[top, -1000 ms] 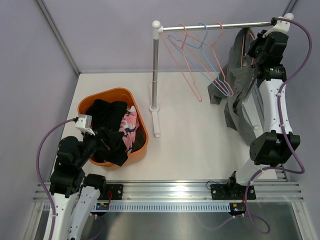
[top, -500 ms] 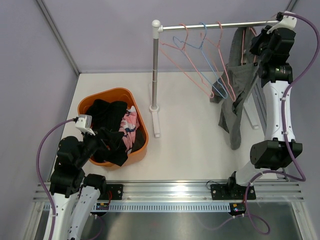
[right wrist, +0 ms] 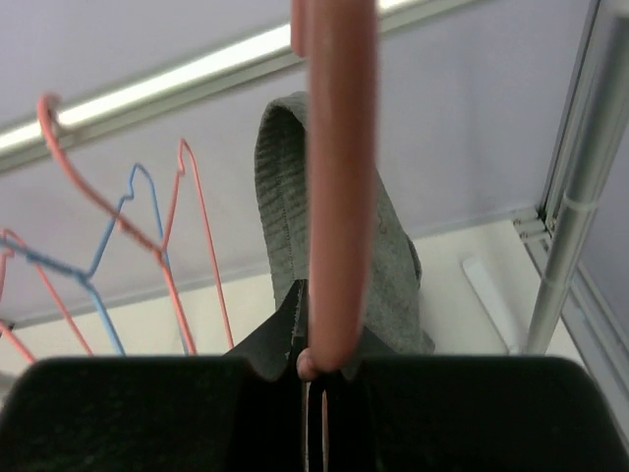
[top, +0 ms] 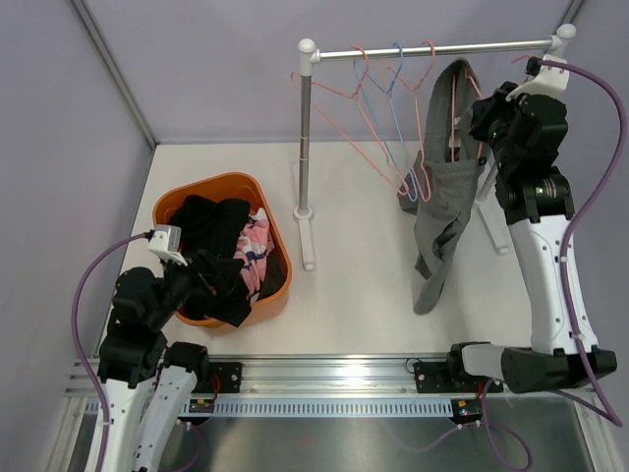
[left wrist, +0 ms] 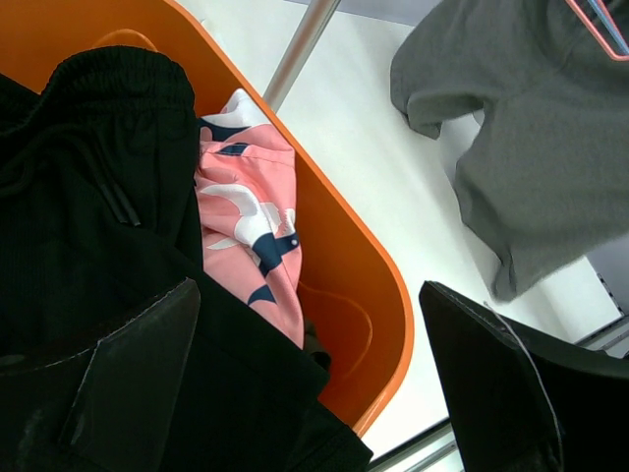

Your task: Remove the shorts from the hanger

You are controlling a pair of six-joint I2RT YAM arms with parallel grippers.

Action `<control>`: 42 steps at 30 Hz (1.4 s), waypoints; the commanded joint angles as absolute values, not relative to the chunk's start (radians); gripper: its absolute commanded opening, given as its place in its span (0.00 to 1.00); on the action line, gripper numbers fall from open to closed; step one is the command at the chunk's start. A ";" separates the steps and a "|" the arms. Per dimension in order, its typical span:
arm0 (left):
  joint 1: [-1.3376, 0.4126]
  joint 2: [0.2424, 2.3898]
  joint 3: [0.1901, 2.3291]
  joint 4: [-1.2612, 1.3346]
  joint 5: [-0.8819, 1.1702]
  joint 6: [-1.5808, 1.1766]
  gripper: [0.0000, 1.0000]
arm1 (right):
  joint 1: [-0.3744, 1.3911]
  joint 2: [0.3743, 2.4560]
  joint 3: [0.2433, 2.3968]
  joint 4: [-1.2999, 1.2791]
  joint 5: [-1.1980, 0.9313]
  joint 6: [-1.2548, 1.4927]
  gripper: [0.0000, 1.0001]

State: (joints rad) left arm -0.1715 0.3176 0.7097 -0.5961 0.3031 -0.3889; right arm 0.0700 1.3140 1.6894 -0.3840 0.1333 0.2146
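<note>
The grey shorts [top: 437,206] hang draped over a pink hanger [top: 453,98] just below the rail [top: 432,48]. My right gripper [top: 476,126] is shut on that hanger. In the right wrist view the jaws [right wrist: 319,369] pinch the pink hanger rod [right wrist: 339,177], with the grey waistband [right wrist: 285,197] behind it. My left gripper [top: 201,273] is open and empty over the orange basket [top: 211,180]. The black shorts [top: 211,221] and the pink printed shorts [top: 254,246] lie in the basket. In the left wrist view the open fingers [left wrist: 128,374] frame both pairs, black [left wrist: 88,197] and pink [left wrist: 246,216]. I cannot make out the olive shorts.
Empty pink and blue hangers [top: 393,108] hang tilted on the rail left of the grey shorts. The rack's pole [top: 307,138] and foot [top: 308,241] stand mid-table, right of the basket. Purple walls close in the table at the back and sides.
My right arm has swung left and nearer with the hanger. The grey shorts have moved off the right wall and now hang long. The empty hangers have swung. The left arm has not moved.
</note>
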 commanded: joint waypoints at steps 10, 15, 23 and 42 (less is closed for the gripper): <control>-0.181 0.362 0.704 -0.558 0.314 -0.382 0.99 | 0.164 0.910 1.332 -0.586 0.146 0.348 0.00; -0.181 0.377 0.704 -0.560 0.318 -0.382 0.99 | 0.244 0.861 1.177 -0.726 0.104 0.387 0.00; -0.187 0.376 0.698 -0.545 0.357 -0.376 0.99 | 0.385 0.713 0.985 -0.715 0.086 0.482 0.00; -0.526 0.615 0.724 -0.462 0.263 -0.411 0.99 | 1.230 1.100 1.295 -0.747 0.598 0.583 0.00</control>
State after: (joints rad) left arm -0.3931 0.5575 0.7006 -0.5457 0.3717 -0.3851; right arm 1.2041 1.1046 1.1687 -0.7734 0.4637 0.5766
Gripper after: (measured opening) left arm 0.988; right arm 0.100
